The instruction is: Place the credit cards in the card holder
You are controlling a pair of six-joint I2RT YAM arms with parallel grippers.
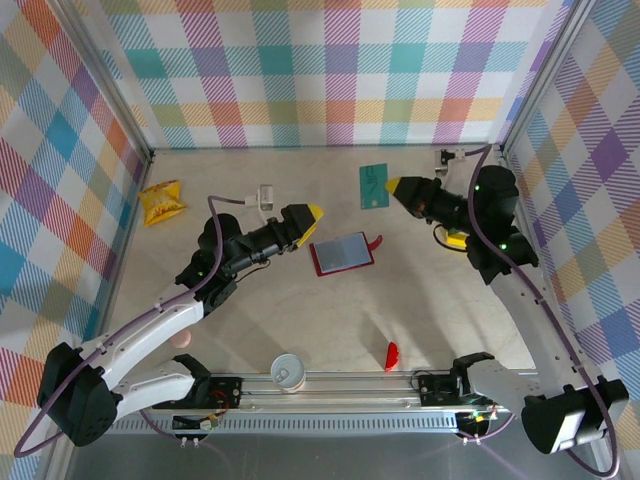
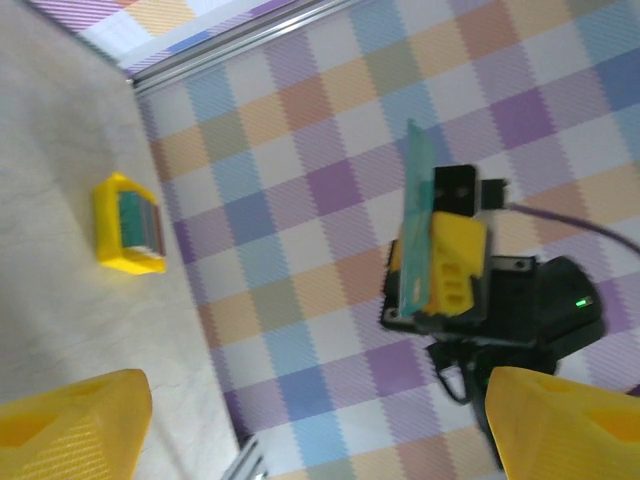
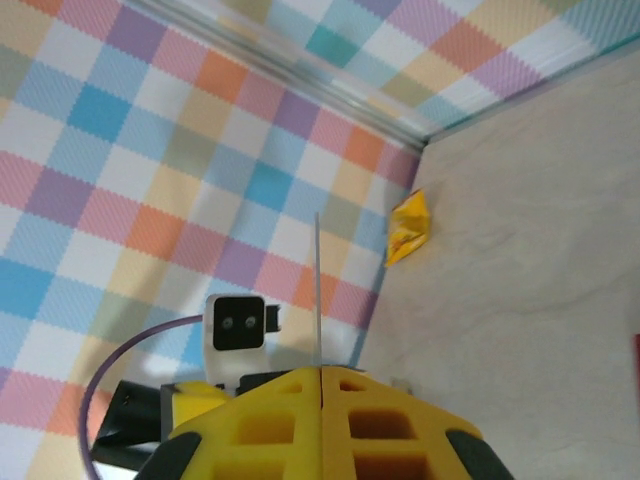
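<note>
No brand or writing can be read: the teal credit card bears a pale mark and the yellow snack packet has red print, both too small to make out. There is one card in a grip, one stack of credit cards, one card holder, one snack packet, one small red curved piece and one white cup by the rail at the bottom of the top view. The right gripper, upper right of centre, is clamped on the teal credit card, which juts to the left of its yellow fingertips with its face toward the overhead camera. In the right wrist view the closed fingers meet at the bottom, and the card rises from the seam as a thin edge-on line. The left gripper sits left of centre, and its wrist view shows the two yellow fingers far apart at the bottom corners with nothing between them. That view also looks across at the right gripper with the card edge-on above it, and at the stack at the left, yellow with a teal face. The card holder lies open on the table, dark-red rim and grey-blue inside, between the two grippers and lower in the frame. It is just lower right of the left fingertips, and below and left of the held card, apart from it. The stack lies lower right of the right gripper, partly hidden under that arm.
</note>
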